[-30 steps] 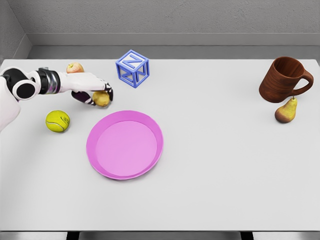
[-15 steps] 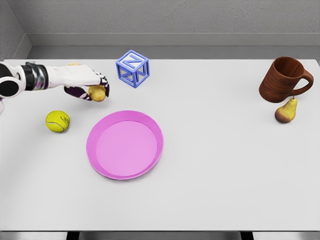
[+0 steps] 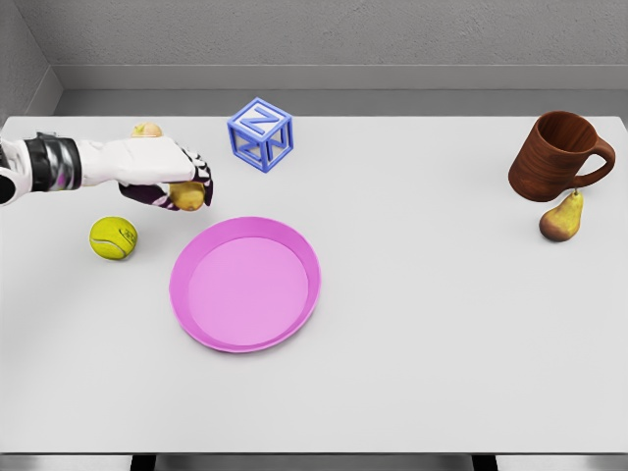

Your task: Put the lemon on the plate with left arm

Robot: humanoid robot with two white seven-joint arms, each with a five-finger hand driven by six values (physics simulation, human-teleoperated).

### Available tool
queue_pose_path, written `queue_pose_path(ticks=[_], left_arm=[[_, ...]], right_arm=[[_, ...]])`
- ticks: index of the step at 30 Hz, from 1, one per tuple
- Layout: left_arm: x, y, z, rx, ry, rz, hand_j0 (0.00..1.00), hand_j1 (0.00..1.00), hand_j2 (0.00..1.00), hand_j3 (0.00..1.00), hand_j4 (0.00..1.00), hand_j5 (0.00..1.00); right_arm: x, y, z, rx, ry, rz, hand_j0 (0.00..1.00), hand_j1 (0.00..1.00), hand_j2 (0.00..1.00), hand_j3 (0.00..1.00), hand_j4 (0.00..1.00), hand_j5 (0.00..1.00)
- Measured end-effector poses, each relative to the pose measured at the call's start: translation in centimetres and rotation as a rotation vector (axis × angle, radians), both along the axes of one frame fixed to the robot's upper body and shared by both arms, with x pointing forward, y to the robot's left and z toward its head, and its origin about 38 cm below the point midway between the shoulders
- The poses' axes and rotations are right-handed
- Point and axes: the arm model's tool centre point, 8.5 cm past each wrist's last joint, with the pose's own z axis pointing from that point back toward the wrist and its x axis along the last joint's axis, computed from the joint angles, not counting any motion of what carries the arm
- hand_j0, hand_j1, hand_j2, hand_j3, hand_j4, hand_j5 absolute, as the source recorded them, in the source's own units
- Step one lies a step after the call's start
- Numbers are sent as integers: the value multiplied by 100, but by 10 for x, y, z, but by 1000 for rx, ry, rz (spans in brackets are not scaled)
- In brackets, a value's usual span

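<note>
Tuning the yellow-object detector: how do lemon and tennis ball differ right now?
The lemon is dull golden yellow and held in the left hand; the tennis ball is brighter greenish yellow, seamed, and rests free on the table. The tennis ball looks larger. It lies left of the pink plate.

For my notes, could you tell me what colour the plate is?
The plate is pink-magenta, shown clearly in the head view.

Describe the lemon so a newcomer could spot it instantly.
Start at the pink plate and look just past its upper-left rim, left of the blue letter block. The lemon is the small yellow-brown fruit gripped in the left hand, unlike the brighter tennis ball lying free.
</note>
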Motion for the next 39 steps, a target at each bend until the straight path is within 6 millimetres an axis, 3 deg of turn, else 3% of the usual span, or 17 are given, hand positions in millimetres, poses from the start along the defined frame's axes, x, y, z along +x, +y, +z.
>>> queue_pose_path(ticks=[8, 36, 39], left_arm=[[-5, -1, 20, -22, -47, -17, 50, 50, 50, 50, 50, 50], [-60, -61, 14, -71, -61, -241, 50, 50, 50, 50, 50, 50], [-62, -63, 17, -75, -68, -251, 60, 60, 60, 60, 60, 60]], right_arm=[[0, 0, 0, 0, 0, 0, 100, 100, 100, 100, 100, 100], [0, 0, 0, 0, 0, 0, 100, 100, 100, 100, 100, 100], [0, 0, 0, 0, 0, 0, 100, 100, 100, 100, 100, 100]])
